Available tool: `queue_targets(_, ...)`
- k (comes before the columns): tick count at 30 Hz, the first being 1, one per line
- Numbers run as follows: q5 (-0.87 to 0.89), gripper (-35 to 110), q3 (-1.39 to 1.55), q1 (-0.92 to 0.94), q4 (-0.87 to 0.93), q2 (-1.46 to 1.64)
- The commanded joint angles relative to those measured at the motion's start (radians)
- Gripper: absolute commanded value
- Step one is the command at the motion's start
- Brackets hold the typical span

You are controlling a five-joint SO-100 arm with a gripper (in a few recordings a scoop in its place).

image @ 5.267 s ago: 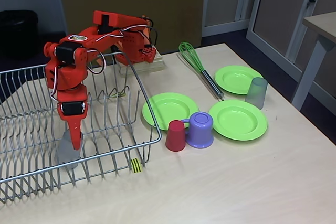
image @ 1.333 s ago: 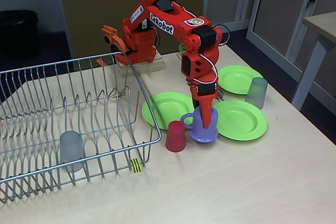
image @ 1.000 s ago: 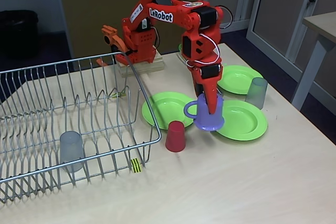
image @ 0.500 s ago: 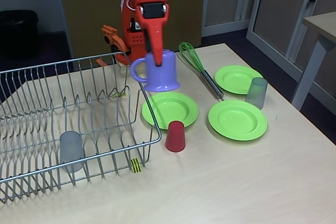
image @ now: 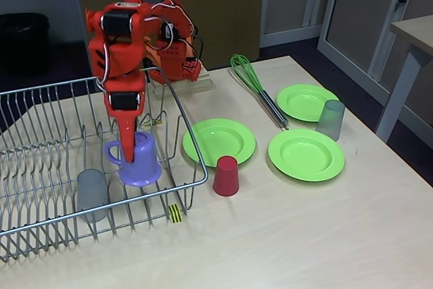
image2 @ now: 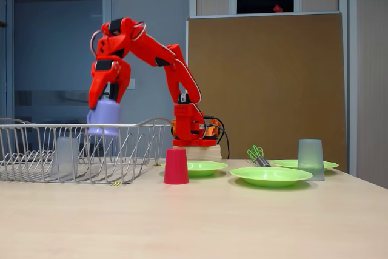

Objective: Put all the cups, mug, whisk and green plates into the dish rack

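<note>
My gripper is shut on the lilac mug, which hangs upside down with its handle to the left in a fixed view. The mug is low over the right part of the dish rack, clear of its floor. One grey cup stands in the rack near the front. The red cup stands upside down on the table beside the rack. Three green plates lie to the right. The second grey cup stands between two plates. The green whisk lies behind them.
The arm's base sits on a block behind the rack's right end. The rack's yellow-black tag hangs at its front corner. The table's front half is bare wood. Another table's leg stands at the far right.
The gripper released a grey cup in the rack, swung right, closed on the mug, lifted it, and has carried it left and down over the rack.
</note>
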Motion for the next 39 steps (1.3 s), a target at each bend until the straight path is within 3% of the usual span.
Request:
queue_targets(1, -0.02, 24, -0.064, 0.021, -0.011, -0.061)
queue_targets(24, -0.064, 24, -0.374, 0.089, 0.015, -0.364)
queue_targets(39, -0.077, 39, -0.414, 0.08, 0.055, -0.39)
